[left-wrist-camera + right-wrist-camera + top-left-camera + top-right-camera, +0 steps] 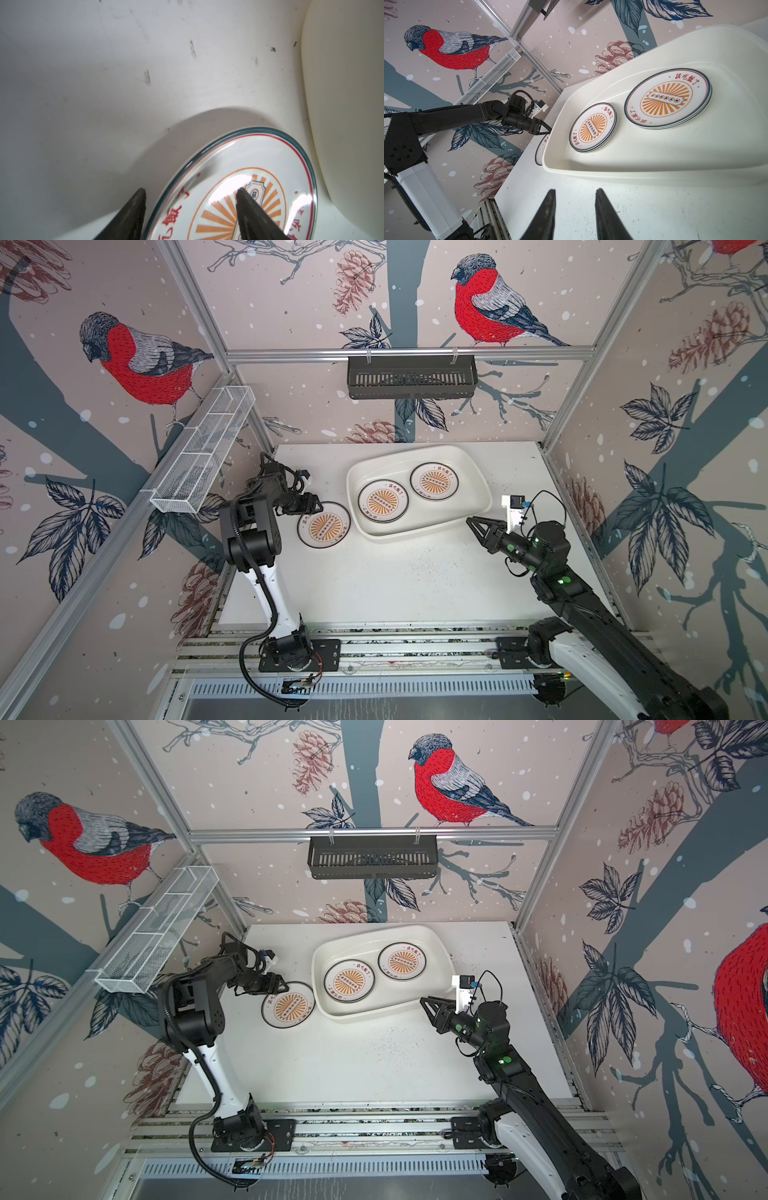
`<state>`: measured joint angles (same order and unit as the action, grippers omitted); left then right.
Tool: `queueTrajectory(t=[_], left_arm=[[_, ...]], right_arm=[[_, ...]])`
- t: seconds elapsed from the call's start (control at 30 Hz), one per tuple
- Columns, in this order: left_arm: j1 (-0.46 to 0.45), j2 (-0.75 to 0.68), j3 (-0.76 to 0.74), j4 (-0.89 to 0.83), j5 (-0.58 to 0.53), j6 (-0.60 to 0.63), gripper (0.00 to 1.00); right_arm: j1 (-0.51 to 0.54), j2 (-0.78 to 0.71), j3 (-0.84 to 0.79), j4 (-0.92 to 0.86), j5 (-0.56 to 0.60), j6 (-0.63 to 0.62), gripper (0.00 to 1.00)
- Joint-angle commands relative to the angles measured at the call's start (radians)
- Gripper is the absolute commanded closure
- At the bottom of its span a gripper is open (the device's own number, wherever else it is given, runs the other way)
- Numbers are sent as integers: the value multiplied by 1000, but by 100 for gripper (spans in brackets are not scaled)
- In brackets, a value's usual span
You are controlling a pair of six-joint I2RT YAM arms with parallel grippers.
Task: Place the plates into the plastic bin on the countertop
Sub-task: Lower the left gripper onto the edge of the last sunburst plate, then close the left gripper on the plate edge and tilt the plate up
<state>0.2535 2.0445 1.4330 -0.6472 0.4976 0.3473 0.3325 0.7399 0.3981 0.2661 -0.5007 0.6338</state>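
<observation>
Two stacks of plates sit inside the plastic bin (pixel 457 510), side by side on its floor and apart from each other; in both top views the nearer stack (pixel 383 502) lies toward the bin's left end and the farther stack (pixel 434 481) toward the middle; the right wrist view shows several rims layered under each top plate, each with an orange sunburst centre and red lettering. The bin (pixel 415 994) stands at a slant on the rear half of the speckled white worktop (pixel 395 580).

A third plate (pixel 324 526), of the same pattern, lies on the worktop outside the bin, just beside its left wall; whether the two touch I cannot tell. The left tool (pixel 318 506) is down at this plate's far-left edge; in the left wrist view its fingers stand apart and straddle the rim of the plate (pixel 218 162), one finger over the bare worktop (pixel 104 83), one over the sunburst; they are not clamped on it.

The right tool (pixel 471 524) hangs above the worktop just off the bin's near right corner, pointing toward it; its fingers (pixel 550 207) are apart with nothing between them.

A black slotted basket (pixel 411 381) hangs on the rear rail; a white wire mesh basket (pixel 203 452) hangs on the left rail.
</observation>
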Motion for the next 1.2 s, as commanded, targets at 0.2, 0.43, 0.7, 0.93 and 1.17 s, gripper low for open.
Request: queueTrajectory(t=[0.2,0.43,0.7,0.93,1.17], left_arm=[[37,-46,-57,-49,92,43,31],[92,-76,-123,-24,132,43,27],[156,-82,-179,-25,229,59,35],[177,-78,-218,-15,265,67,39],[196,-75,-257,16,322,45,48]], right_arm=[[0,-1,-12,57,-19,25,66],[-1,-1,-19,70,-27,34,66],[0,1,-24,90,-30,47,66],[0,4,-31,105,-30,56,67],[0,15,-39,128,-35,66,68]])
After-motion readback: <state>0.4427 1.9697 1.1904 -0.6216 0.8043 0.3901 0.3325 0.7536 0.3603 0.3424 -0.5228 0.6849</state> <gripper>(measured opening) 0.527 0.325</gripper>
